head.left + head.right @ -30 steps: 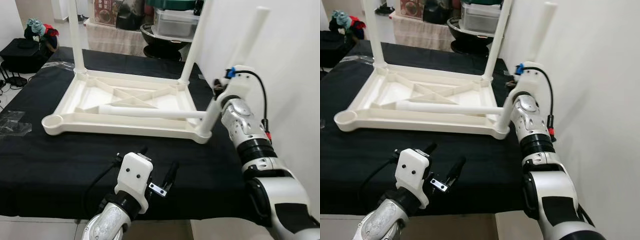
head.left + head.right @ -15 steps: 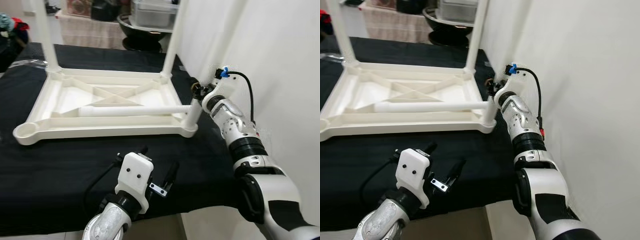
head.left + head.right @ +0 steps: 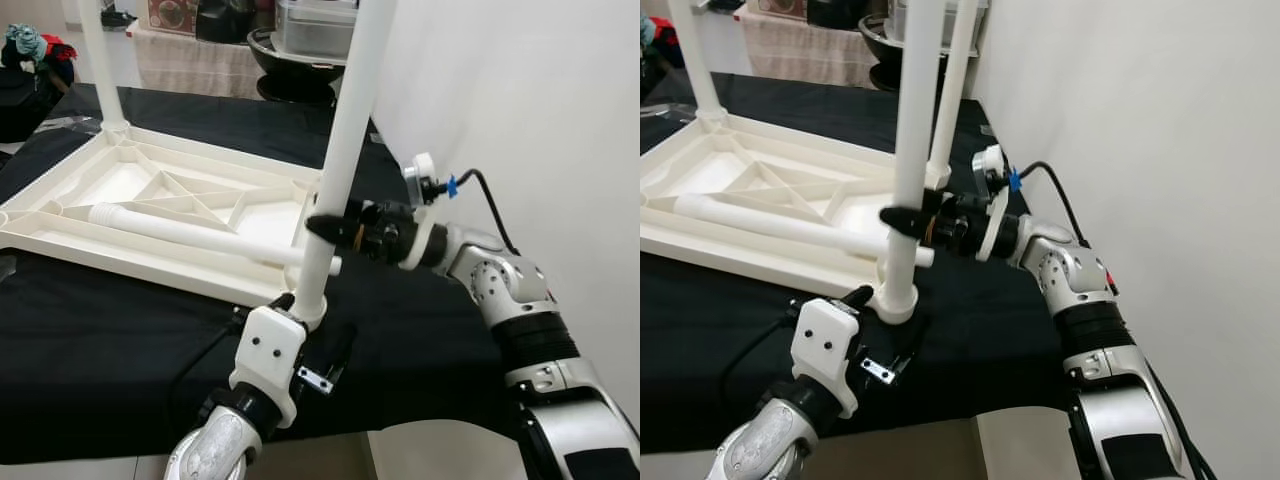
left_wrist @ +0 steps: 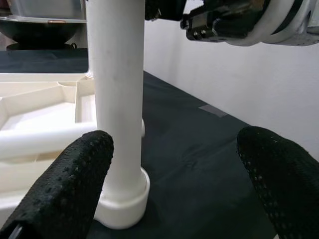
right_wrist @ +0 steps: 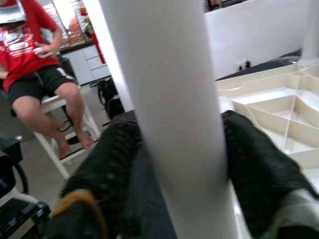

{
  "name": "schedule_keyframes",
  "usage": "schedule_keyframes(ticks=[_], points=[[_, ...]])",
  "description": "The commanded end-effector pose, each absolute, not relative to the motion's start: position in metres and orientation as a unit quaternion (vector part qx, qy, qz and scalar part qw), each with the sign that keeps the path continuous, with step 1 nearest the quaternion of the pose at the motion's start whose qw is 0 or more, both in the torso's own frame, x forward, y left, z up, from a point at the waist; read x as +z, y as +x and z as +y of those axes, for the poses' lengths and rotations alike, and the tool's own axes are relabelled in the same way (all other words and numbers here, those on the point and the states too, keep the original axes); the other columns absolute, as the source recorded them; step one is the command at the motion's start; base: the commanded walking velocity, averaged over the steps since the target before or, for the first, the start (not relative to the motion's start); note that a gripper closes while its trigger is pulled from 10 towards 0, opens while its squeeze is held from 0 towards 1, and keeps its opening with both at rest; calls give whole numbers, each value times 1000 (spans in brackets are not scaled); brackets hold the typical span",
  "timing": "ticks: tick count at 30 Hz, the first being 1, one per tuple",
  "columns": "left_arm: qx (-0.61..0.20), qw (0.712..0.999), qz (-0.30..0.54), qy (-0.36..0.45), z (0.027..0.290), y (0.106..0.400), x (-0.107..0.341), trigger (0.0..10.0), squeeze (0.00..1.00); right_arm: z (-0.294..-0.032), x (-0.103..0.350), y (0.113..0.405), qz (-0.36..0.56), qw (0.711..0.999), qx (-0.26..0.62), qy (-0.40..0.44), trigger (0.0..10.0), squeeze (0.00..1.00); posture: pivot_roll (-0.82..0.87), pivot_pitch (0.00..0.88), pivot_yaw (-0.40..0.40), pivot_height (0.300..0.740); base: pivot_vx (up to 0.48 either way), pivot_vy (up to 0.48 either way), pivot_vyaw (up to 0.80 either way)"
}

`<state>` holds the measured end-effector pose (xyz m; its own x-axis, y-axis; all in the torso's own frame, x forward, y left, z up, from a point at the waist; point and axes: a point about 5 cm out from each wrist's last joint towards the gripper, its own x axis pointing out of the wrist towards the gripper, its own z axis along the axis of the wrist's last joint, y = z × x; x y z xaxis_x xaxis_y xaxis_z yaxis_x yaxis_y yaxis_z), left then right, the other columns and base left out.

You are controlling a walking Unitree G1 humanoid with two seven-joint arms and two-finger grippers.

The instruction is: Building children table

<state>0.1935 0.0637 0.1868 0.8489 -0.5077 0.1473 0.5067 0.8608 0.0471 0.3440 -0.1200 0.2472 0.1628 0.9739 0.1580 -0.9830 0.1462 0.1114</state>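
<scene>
**Right eye view: a table leg held upright at the near corner of the upturned top**

Right eye view: an upturned white plastic table top [image 3: 740, 215] is seen lying on the black-covered worktop [image 3: 700, 340], with ribs showing on its underside. An upright leg [image 3: 902, 180] is clasped about halfway up by the right gripper [image 3: 908, 220], whose two black fingers are closed around the tube from either side, as the right wrist view confirms. The foot of this leg rests in or on the round socket at the top's near right corner, close to the worktop's near edge; whether it is fully seated cannot be told. Two further legs [image 3: 955, 95] stand at the far corners, and a loose leg [image 3: 780, 225] lies across the ribs.

The left gripper [image 4: 174, 174] is held spread wide and empty, just before the socket, with one finger on each side of the leg's base and neither touching it.

The leg is judged to be a light, hollow, stiff plastic tube with a smooth, somewhat slippery surface, so a firm hold around the shaft is called for, as is now applied. A lower hold would probably give better control when pressing down. The top is judged light enough to slide on the cloth under a sideways push.

A seated person [image 5: 35, 64] in a red shirt is seen in the right wrist view.
</scene>
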Motion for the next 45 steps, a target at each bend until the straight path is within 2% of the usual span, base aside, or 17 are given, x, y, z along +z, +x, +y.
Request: schedule_keyframes(ticks=[1, 2, 3, 10, 12, 14, 16, 19, 21, 23, 25, 28, 33, 34, 42, 43, 45], points=[[-268, 960, -75, 8, 62, 193, 185, 10000, 0, -117, 239, 343, -16, 747, 660, 83, 3059, 0, 70, 91, -160, 740, 0, 0, 0], [-268, 960, -75, 8, 62, 193, 185, 10000, 0, -117, 239, 343, -16, 747, 660, 83, 3059, 0, 70, 91, -160, 740, 0, 0, 0], [-268, 960, -75, 9, 62, 193, 185, 10000, 0, -116, 239, 343, -19, 748, 659, 80, 0, 0, 72, 88, -159, 740, 0, 0, 0], [-268, 960, -75, 10, 63, 193, 184, 10000, 0, -116, 241, 350, -20, 784, 618, 58, 0, 0, 71, 87, -158, 740, 0, 0, 0], [-268, 960, -76, 10, 63, 194, 185, 10000, 0, -122, 241, 372, -14, 859, 510, 34, 0, 0, 70, 89, -161, 740, 0, 0, 0], [-268, 960, -76, 10, 63, 194, 185, 10000, 0, -122, 241, 372, -14, 859, 510, 34, 0, 0, 70, 89, -161, 740, 0, 0, 0], [-268, 960, -76, 10, 63, 193, 185, 10000, 0, -133, 240, 393, 3, 924, 383, 16, 0, 0, 69, 92, -161, 740, 0, 0, 0], [-268, 960, -76, 10, 63, 193, 185, 10000, 0, -133, 240, 393, 3, 924, 383, 16, 0, 0, 69, 92, -161, 740, 0, 0, 0], [-268, 960, -76, 10, 63, 193, 184, 10000, 0, -174, 230, 412, 55, 990, 130, -11, 0, 0, 66, 94, -159, 740, 0, 0, 0], [-268, 960, -76, 10, 63, 193, 184, 10000, 0, -174, 230, 412, 55, 990, 130, -11, 0, 0, 66, 94, -159, 740, 0, 0, 0], [-268, 960, -76, 10, 62, 194, 185, 10000, 0, -209, 224, 411, 75, 995, -57, -20, 0, 0, 65, 96, -160, 740, 0, 0, 0], [-267, 960, -77, 10, 62, 194, 185, 10000, 0, -223, 219, 407, 80, 985, -148, -20, 0, 0, 64, 98, -159, 740, 0, 0, 0], [-267, 961, -78, 10, 62, 194, 185, 10000, 0, -223, 220, 406, 72, 978, -196, -15, 0, 0, 66, 100, -160, 740, 0, 0, 0], [-267, 961, -77, 10, 63, 194, 185, 10000, 0, -217, 223, 409, 64, 980, -186, 13, 10000, 0, 66, 101, -160, 740, 0, 0, 0], [-266, 961, -76, 10, 63, 194, 184, 10000, 0, -180, 245, 419, 6, 994, -96, 53, 10000, 0, 64, 103, -160, 740, 0, 0, 0], [-266, 961, -76, 10, 63, 194, 185, 10000, 0, -180, 244, 419, 4, 994, -98, 57, 10000, 1000, 64, 103, -160, 740, 0, 0, 0], [-266, 961, -76, 9, 62, 194, 185, 10000, 0, -181, 242, 418, 5, 993, -109, 45, 10000, 1000, 69, 104, -160, 740, 0, 0, 0]])
